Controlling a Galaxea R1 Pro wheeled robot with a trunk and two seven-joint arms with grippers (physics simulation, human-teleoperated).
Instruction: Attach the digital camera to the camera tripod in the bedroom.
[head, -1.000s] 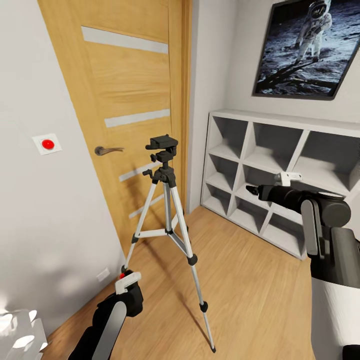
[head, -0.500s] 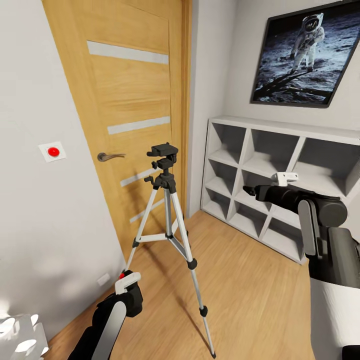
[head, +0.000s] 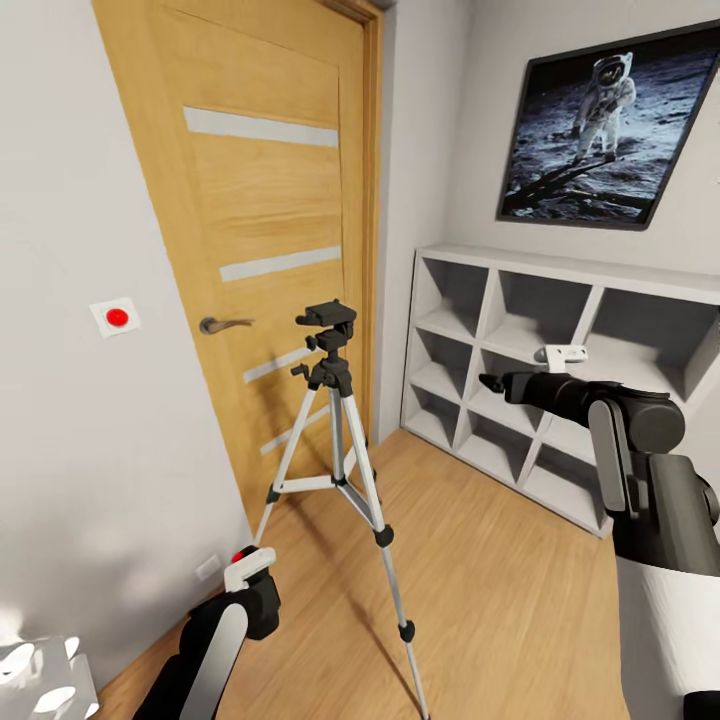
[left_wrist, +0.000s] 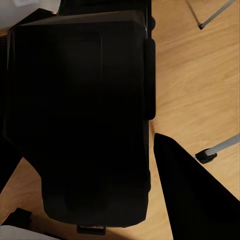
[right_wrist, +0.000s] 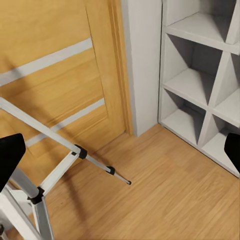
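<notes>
**Facing the camera tripod, digital camera in the left gripper**

Looking into a corner of the bedroom (head: 420, 150), white-walled and floored in light wood. Seeing a wooden door (head: 270, 230) directly behind the camera tripod (head: 335, 440), with pale horizontal stripes across its panel. Noting a white cube shelf unit (head: 560, 370) to the right of the tripod, against the far wall, and a framed astronaut poster (head: 600, 125) hanging above that unit, higher than the tripod's head.

Finding the tripod standing upright on the floor (head: 500, 580), silver legs spread, black head on top and bare (nothing mounted on it). Catching its legs in the right wrist view too, and one black foot (left_wrist: 206, 156) in the left wrist view.

Reaching the right gripper (head: 492, 381) out at about the height of the tripod's head, to its right and well apart from it, fingers spread wide. Carrying the left gripper (head: 248, 575) low, near the tripod's nearest left leg, clamped around the digital camera (left_wrist: 80, 115), whose black body is pressing between the dark fingers (left_wrist: 192, 200) in the left wrist view.

Spotting a metal door handle (head: 222, 324) left of the tripod's head, and a small red button (head: 117, 317) on a white plate farther left on the wall.
</notes>
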